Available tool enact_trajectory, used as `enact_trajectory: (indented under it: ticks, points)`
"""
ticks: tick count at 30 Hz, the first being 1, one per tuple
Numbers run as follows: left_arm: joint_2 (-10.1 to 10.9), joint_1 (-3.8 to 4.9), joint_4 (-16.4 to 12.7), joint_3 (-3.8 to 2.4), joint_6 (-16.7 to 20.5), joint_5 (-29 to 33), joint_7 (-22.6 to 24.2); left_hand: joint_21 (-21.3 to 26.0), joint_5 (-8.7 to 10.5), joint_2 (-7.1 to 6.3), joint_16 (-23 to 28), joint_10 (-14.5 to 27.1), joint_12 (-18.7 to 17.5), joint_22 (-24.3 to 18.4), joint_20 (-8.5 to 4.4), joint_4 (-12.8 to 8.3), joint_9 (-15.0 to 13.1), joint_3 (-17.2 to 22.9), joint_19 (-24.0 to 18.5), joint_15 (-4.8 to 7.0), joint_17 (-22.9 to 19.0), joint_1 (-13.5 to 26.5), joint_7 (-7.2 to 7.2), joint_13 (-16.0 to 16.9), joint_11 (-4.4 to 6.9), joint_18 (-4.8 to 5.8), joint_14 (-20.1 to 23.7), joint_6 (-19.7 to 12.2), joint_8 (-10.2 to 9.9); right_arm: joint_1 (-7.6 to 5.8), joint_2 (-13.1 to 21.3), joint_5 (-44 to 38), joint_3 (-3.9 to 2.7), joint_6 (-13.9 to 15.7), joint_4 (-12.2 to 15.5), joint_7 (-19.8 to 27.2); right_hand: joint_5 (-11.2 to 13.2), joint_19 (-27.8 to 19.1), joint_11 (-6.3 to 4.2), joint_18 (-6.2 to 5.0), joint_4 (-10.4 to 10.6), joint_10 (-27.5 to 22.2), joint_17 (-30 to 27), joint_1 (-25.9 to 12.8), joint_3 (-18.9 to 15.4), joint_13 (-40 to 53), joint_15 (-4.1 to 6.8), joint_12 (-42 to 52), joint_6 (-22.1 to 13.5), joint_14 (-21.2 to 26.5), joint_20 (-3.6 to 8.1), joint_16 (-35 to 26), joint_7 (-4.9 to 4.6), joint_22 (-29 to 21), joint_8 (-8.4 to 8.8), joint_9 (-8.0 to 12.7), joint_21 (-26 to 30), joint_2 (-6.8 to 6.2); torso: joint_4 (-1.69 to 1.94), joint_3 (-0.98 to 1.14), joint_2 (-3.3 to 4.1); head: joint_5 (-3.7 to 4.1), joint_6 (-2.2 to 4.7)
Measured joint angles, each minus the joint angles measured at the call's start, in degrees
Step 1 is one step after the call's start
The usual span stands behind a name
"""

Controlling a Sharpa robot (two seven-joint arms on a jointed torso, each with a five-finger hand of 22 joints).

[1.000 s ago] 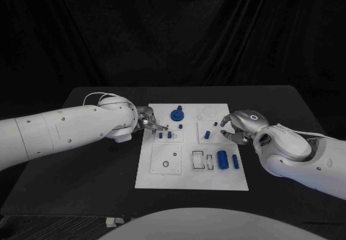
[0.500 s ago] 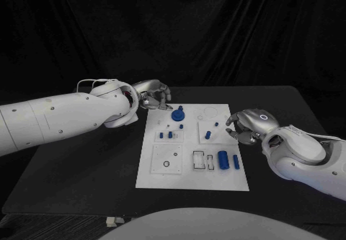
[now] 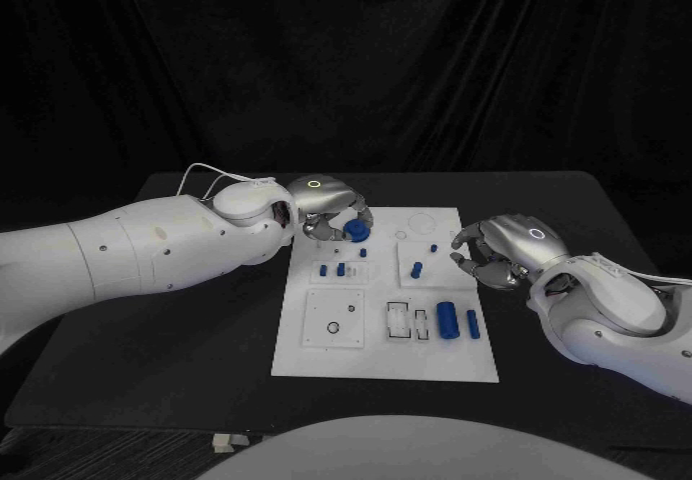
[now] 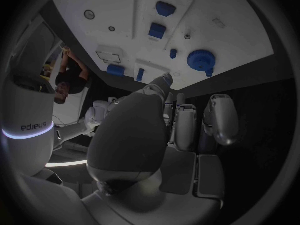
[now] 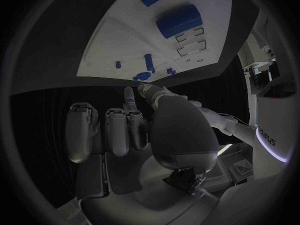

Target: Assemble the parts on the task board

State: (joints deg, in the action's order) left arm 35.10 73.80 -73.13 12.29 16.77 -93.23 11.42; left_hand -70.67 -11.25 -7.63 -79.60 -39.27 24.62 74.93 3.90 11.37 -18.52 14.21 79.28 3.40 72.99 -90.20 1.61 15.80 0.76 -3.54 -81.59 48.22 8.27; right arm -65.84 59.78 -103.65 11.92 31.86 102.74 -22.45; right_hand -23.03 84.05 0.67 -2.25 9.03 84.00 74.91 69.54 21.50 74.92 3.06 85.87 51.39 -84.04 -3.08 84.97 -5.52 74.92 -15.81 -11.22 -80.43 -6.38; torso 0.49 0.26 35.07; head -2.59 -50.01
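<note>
My left hand (image 3: 326, 205) has swung across from the board's near-left edge, where it sat by the small blue pegs a second ago, over and slightly down to the far end of the white board (image 3: 378, 355). It now hovers above the round blue knob (image 3: 355, 230), which lies just under and in front of its fingertips. From the left wrist view the fingers (image 4: 220, 117) hang loosely apart with nothing between them, and the round blue knob (image 4: 201, 61) sits on the board beyond them, untouched. So that hand is released, and I read this move as lining up for a grasp on the knob, not as a grasp made.

My right hand (image 3: 502, 252) has drawn back a little from the board's right edge and waits beside it. Its fingers (image 5: 117, 130) are curled in, and I see nothing held.

The other pieces have not moved: the two small pegs (image 3: 332, 269) lie on the near side of the left hand, the slanted peg (image 3: 414, 268) just beside the right hand's fingers, and the thick cylinder (image 3: 446, 319) with the thin rod (image 3: 472, 322) nearer me than the right hand. Assembly looks barely begun; the knob seems the next piece, and I must come down squarely on it.
</note>
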Motion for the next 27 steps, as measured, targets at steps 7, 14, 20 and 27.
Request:
enact_trajectory:
  ticks: [7,14,20,27]
  points:
    - [-3.40,-0.80,3.87,-0.04,0.30,-4.56,2.10,-0.68,1.52,-1.22,-2.10,-4.83,0.67,-0.01,-0.61,-0.30,1.67,1.57,0.61,0.12,1.71,1.22,-1.22,-2.32,-0.27,0.00,-1.67,3.41,-0.29,-0.01,-0.23,0.05,0.00,0.82,-0.18,1.47,0.23,0.00,0.00,0.00,0.46,0.00,0.00,-0.49,0.01,0.00,0.16,-0.29,0.21,0.16,0.00,0.00,0.22,0.00,0.00,0.09,0.00,-0.26,0.01,-0.01,0.01,-0.19,0.00]
    - [-5.63,-1.14,6.13,-0.06,-0.49,-6.27,2.20,-0.74,3.05,-1.26,-2.70,-9.29,1.89,-0.01,-0.70,-0.34,2.39,2.37,0.69,0.09,1.96,1.98,-1.90,-2.87,-0.30,0.00,-1.96,4.42,-0.55,-0.02,-0.59,0.41,0.01,0.89,-0.52,2.47,0.23,0.00,0.00,0.00,0.62,0.00,0.00,-0.49,0.17,-0.01,0.16,-0.52,0.21,0.16,0.00,0.00,0.21,-0.01,0.00,0.18,0.00,-0.26,0.01,-0.04,0.01,-0.29,0.00]
    - [-7.49,-1.53,7.77,-0.05,-2.74,-6.96,1.28,-0.74,3.05,-1.76,-2.71,-9.69,1.26,-0.01,-0.70,-0.63,2.69,2.67,0.69,0.08,1.96,2.55,-2.44,-3.50,-0.43,0.00,-1.96,5.43,-0.55,-0.02,-0.85,0.73,0.01,0.86,-0.89,2.91,0.23,0.00,0.00,0.00,0.62,0.00,0.00,-0.49,0.17,-0.01,0.16,-0.74,0.21,0.16,0.00,0.00,0.21,-0.01,0.00,0.19,0.00,-0.26,0.01,-0.03,-0.03,-0.66,0.00]
    - [-8.49,-2.00,8.81,-0.05,-5.15,-7.30,-0.07,0.01,5.42,-2.06,-2.48,-8.53,-0.68,-0.01,-0.70,-0.63,3.26,2.67,0.69,0.30,1.21,3.75,-2.44,-4.51,-0.47,0.00,-1.74,5.43,-1.40,-0.02,-1.02,0.99,0.01,0.80,-1.16,3.05,0.23,0.00,0.01,0.00,0.62,0.00,0.00,-0.49,0.17,-0.01,0.16,-0.95,0.21,0.16,0.00,0.00,0.22,-0.01,0.00,0.24,0.00,-0.27,0.01,-0.01,-0.05,-0.57,0.00]
